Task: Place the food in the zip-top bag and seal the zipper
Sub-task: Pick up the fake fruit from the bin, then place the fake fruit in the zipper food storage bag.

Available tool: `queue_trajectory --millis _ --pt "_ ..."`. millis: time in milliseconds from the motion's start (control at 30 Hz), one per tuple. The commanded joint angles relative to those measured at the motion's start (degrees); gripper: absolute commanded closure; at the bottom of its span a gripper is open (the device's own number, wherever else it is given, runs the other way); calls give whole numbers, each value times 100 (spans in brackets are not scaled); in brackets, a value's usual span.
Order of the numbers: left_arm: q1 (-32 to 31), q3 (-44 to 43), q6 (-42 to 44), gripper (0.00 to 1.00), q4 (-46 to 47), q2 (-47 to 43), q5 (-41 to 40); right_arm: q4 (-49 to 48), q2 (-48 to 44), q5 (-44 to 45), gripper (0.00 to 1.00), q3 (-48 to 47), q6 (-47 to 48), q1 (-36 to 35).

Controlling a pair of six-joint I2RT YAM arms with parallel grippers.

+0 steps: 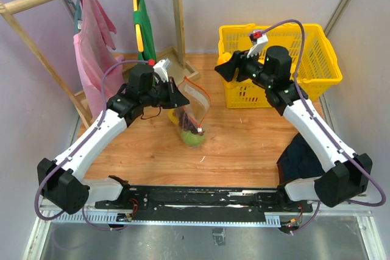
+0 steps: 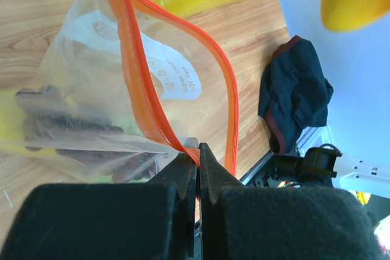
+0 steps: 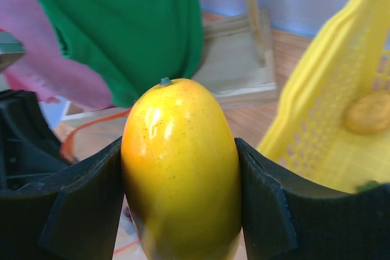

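Observation:
The clear zip-top bag point(image 1: 194, 106) stands on the wooden table with its mouth open. Its red-orange zipper point(image 2: 130, 47) runs up along the mouth. My left gripper point(image 1: 177, 97) is shut on that zipper strip and holds the near corner up, as the left wrist view point(image 2: 198, 150) shows. Inside the bag lie a pale-green round piece point(image 1: 194, 139), a dark red berry bunch point(image 1: 183, 119) and a yellow piece. My right gripper point(image 1: 223, 70) is shut on a yellow-orange mango point(image 3: 181, 168), in the air between the yellow basket and the bag.
The yellow plastic basket point(image 1: 317, 68) stands at the back right and holds another yellowish piece point(image 3: 368, 112). A dark cloth point(image 1: 300, 153) lies at the right. A wooden rack with a pink garment point(image 1: 91, 53) and a green one point(image 1: 143, 25) stands at the back left.

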State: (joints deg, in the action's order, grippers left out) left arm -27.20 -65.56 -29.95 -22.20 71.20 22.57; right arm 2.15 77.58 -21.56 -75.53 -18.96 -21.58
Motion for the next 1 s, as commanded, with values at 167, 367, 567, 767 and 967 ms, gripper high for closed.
queue_trajectory --millis 167,367,567,767,967 --pt "-160 -80 -473 100 572 7 -202 -1721 -209 -14 95 731 -1257 -810" --pt "-241 92 -609 100 678 25 -275 -2370 118 160 94 1014 -1631 -1369" --pt "-259 237 -634 100 703 -43 -361 -2316 537 296 92 1144 -1501 -1671" --pt "-262 509 -699 100 833 -106 -404 -2191 717 317 90 1564 -1451 -1711" --pt "-259 700 -765 100 932 -162 -336 -1862 938 180 80 1562 -1307 -1740"
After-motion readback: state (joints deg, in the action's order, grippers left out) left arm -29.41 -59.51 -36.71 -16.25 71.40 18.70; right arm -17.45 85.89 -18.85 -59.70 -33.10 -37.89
